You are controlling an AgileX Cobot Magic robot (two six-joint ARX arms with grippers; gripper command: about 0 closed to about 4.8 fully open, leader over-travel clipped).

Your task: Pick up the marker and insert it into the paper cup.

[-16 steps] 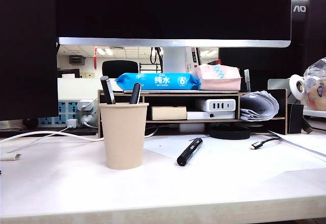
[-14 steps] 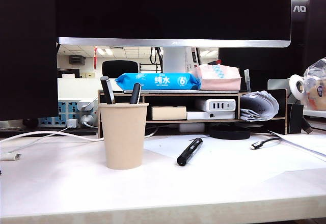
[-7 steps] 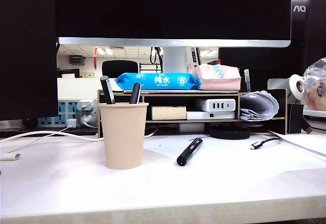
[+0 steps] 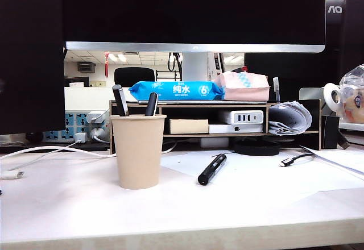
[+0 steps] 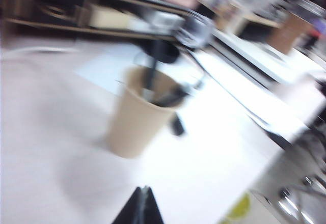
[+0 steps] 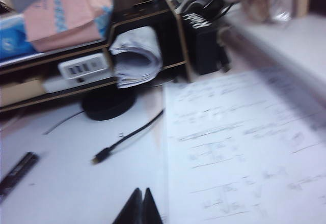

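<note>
The black marker point(image 4: 211, 169) lies flat on the white desk, just right of the beige paper cup point(image 4: 137, 150). The cup stands upright with two pens in it: a black-capped one with a pale barrel point(image 4: 119, 100) and a dark one point(image 4: 151, 104). Neither gripper shows in the exterior view. In the blurred left wrist view, my left gripper point(image 5: 144, 189) is shut and empty, hovering short of the cup point(image 5: 137, 117), with the marker point(image 5: 177, 126) behind it. My right gripper point(image 6: 143, 192) is shut and empty over the desk, the marker point(image 6: 15, 175) off to one side.
A wooden desk shelf point(image 4: 187, 105) with a blue wipes pack and boxes stands behind the cup under a large monitor point(image 4: 193, 11). A black cable point(image 6: 127, 137), a round black base point(image 6: 108, 104) and printed paper sheets point(image 6: 239, 147) lie on the right side.
</note>
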